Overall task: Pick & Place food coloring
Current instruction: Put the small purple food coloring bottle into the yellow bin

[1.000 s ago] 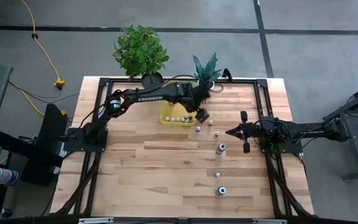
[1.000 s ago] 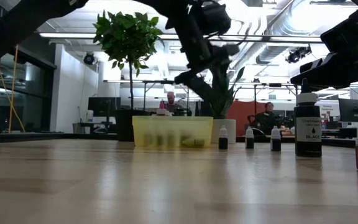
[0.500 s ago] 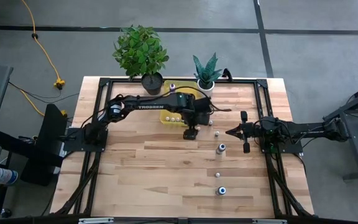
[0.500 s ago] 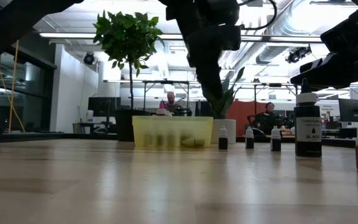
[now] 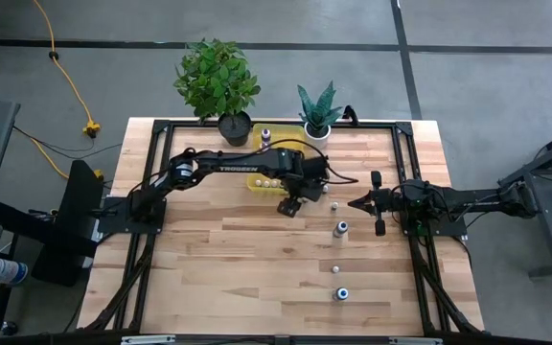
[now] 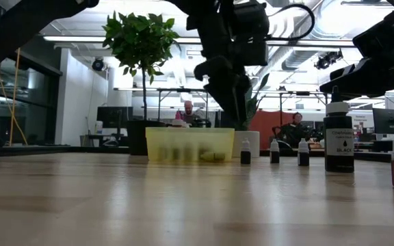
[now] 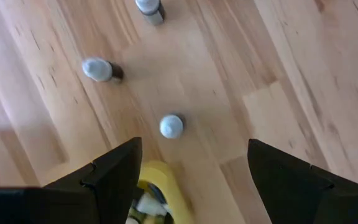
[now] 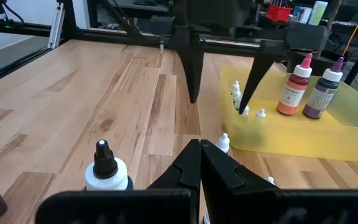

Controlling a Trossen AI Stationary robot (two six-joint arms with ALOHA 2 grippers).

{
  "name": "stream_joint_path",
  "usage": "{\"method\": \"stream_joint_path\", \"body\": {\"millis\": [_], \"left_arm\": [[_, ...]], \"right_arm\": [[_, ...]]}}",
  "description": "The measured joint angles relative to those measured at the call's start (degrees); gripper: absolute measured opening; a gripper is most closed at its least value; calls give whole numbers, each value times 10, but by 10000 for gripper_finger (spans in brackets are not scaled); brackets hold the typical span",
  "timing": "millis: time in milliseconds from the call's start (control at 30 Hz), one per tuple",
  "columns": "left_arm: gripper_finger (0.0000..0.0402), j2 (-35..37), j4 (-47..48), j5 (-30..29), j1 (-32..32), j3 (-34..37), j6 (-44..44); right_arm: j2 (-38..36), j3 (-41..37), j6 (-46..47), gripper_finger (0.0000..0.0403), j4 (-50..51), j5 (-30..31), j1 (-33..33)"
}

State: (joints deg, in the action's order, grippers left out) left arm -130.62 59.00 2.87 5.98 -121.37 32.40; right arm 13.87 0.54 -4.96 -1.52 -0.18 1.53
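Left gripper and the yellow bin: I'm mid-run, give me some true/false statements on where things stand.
1. The left gripper is open and holds nothing. True.
2. The right gripper is spread wide. False: its fingers are shut together.
3. The yellow bin already holds small bottles. True.
4. Every food coloring bottle is in the bin. False: several, like the large bottle, stand on the table.
5. The left gripper hovers over the potted plant. False: it is beside the bin.
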Motion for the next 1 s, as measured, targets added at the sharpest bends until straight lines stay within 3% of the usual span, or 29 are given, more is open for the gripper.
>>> {"method": "stream_joint_path", "body": {"millis": [1000], "left_arm": [[284,-45,-52,-4,19,0,3]], "right_arm": [[0,0,0,0,0,0,0]]}}
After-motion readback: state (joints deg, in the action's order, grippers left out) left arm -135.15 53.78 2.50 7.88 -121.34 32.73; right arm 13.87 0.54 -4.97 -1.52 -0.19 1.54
